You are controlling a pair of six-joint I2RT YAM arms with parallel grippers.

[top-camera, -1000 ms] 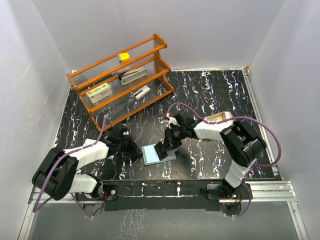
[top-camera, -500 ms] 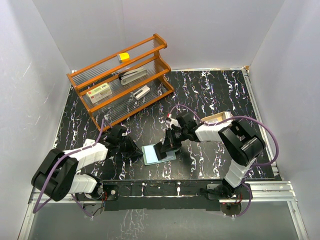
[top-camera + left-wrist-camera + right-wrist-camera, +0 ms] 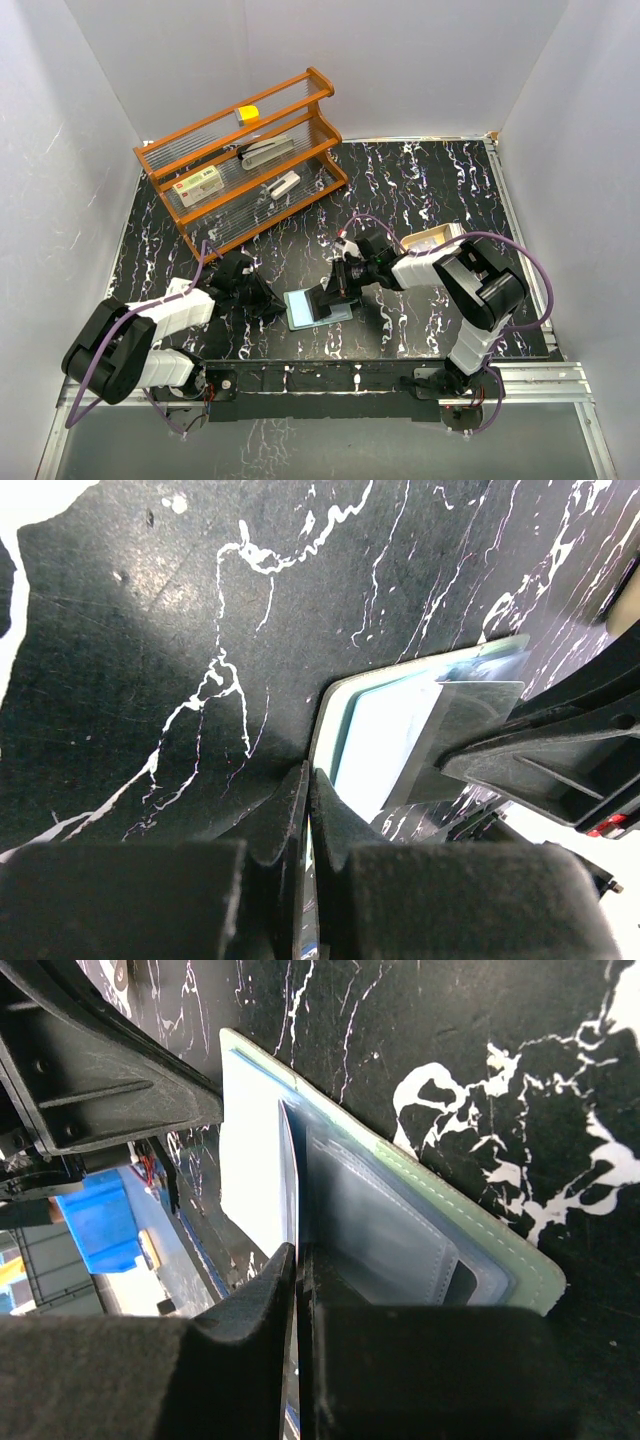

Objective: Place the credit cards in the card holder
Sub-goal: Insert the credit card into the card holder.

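Card holder pale blue-grey inside, green edge; table blk w/ white veins; rack orange.

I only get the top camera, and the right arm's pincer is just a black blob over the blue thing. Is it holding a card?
Observer: Yes. The right wrist view shows the right pincer shut on a thin card, seen edge-on.
Operator: Is the card inside yet?
Observer: It stands on edge over the open card holder, right at its clear pocket. I can't tell whether it has slipped in.
Operator: What's the left arm doing?
Observer: The left wrist view shows the left pincer shut, with the holder's pale green rim running in between its tips.
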